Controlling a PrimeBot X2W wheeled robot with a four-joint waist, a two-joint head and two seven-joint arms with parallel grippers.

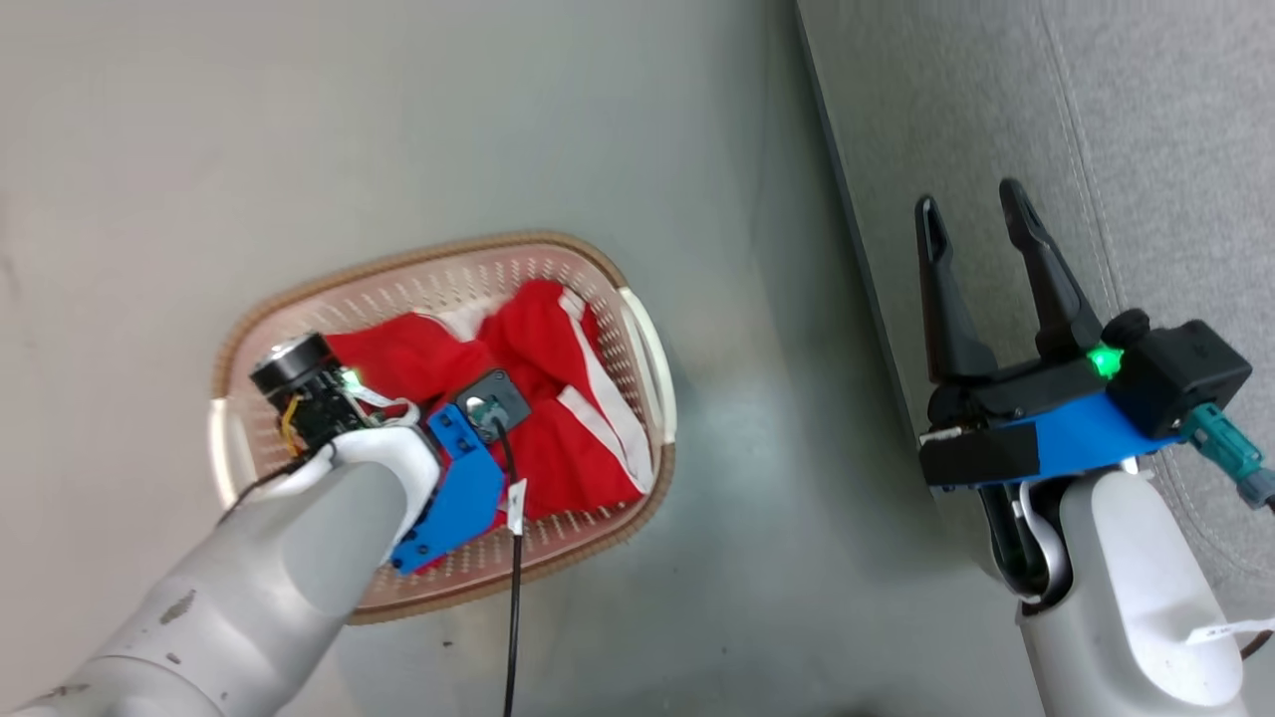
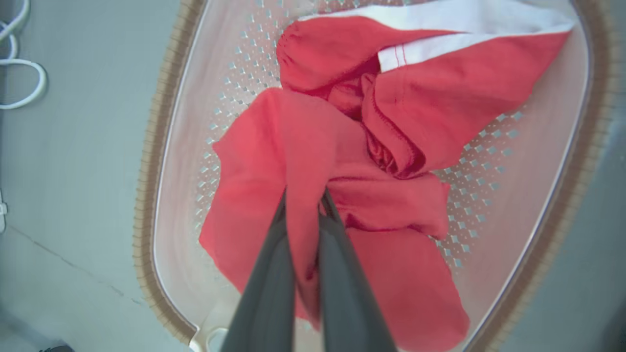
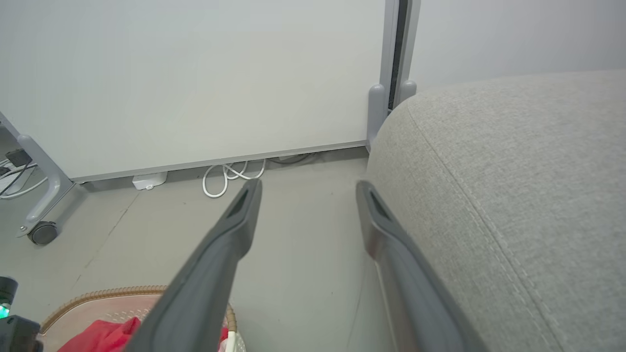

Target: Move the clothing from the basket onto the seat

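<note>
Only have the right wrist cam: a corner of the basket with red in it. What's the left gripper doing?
Observer: The left gripper is shut on a fold of the red clothing, down inside the basket.
Operator: Lifted out?
Observer: No. In the head view the clothing lies within the rim, and the left wrist hangs over it.
Operator: How many garments?
Observer: Can't tell. It's one crumpled red heap with white trim at one end.
</note>
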